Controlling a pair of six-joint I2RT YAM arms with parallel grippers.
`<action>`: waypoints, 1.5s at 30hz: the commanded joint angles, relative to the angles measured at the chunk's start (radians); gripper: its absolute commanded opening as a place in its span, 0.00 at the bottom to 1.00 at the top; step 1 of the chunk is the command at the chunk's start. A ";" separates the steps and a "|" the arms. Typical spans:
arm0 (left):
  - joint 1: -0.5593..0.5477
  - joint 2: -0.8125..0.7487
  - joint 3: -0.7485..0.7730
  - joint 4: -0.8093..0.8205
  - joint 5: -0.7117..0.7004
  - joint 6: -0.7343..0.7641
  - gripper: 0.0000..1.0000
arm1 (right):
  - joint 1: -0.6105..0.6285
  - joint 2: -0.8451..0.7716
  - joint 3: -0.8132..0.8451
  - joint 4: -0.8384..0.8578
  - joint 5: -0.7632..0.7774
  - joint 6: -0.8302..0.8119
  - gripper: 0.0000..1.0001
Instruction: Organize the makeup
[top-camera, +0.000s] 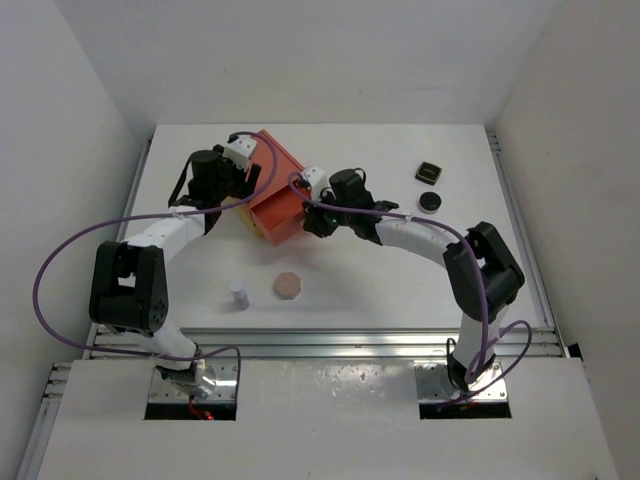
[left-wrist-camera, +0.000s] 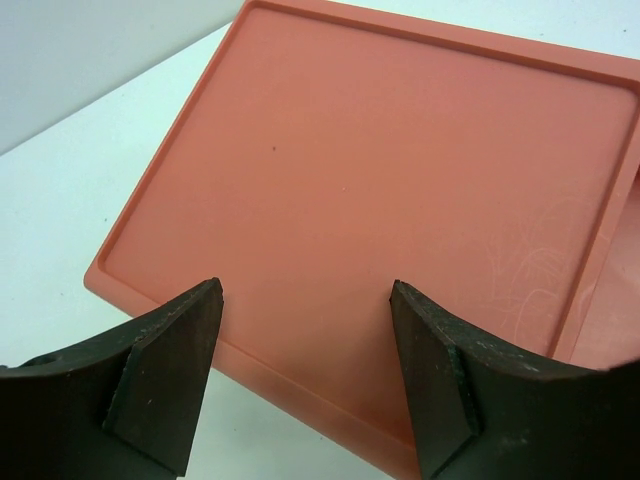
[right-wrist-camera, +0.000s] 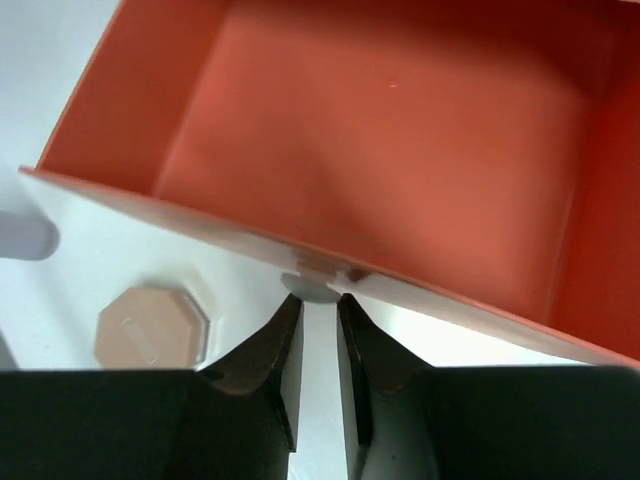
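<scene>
Lying flat on the white tabletop (top-camera: 370, 295), toward the near side: peach octagonal compact (top-camera: 288, 285), closed, lid facing up. Standing upright just to its left, not touching it: tiny white vial (top-camera: 239, 295). Sitting well apart from both, toward the far right: black round compact (top-camera: 429, 202), closed and lying flat. Lying just behind that one, with a small gap between them: black square compact (top-camera: 429, 172), closed, turned slightly askew.
</scene>
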 joint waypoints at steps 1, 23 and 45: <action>-0.011 0.015 -0.022 -0.024 -0.022 0.025 0.74 | 0.009 -0.042 0.000 -0.011 -0.066 0.012 0.21; 0.058 -0.129 0.297 -0.403 0.485 0.130 1.00 | -0.110 -0.276 0.043 -0.281 -0.111 0.040 0.86; 0.301 -0.247 -0.024 -1.538 0.610 1.590 1.00 | -0.197 -0.405 -0.167 -0.306 -0.100 0.096 0.89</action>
